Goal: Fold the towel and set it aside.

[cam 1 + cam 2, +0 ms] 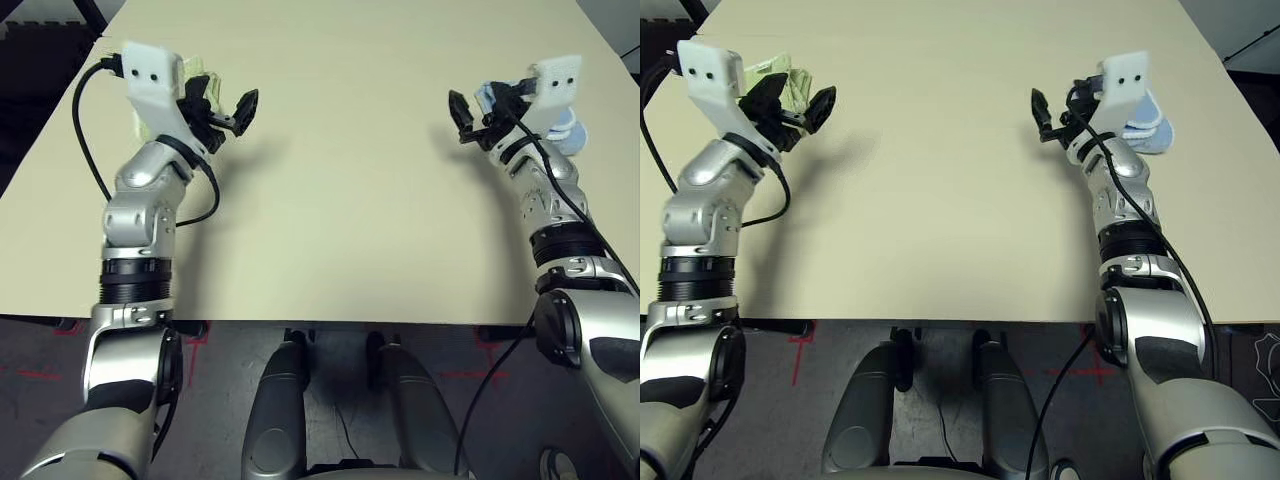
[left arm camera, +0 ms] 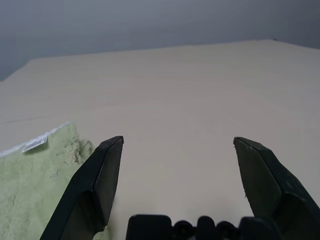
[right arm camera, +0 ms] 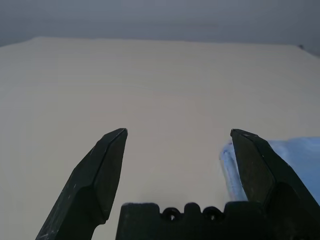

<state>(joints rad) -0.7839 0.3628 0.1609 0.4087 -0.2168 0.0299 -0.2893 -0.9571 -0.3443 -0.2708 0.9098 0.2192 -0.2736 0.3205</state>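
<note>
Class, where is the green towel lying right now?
The green towel lies on the table at the robot's far left, partly hidden behind the open left gripper, which hovers beside it without holding it.

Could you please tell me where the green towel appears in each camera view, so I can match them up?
Left eye: towel peeks out behind the left gripper.
Right eye: again behind that gripper, far left of the table.
Left wrist: beside one finger, white label showing.
Right wrist: not in it.
Shared landmark: the left gripper.
</note>
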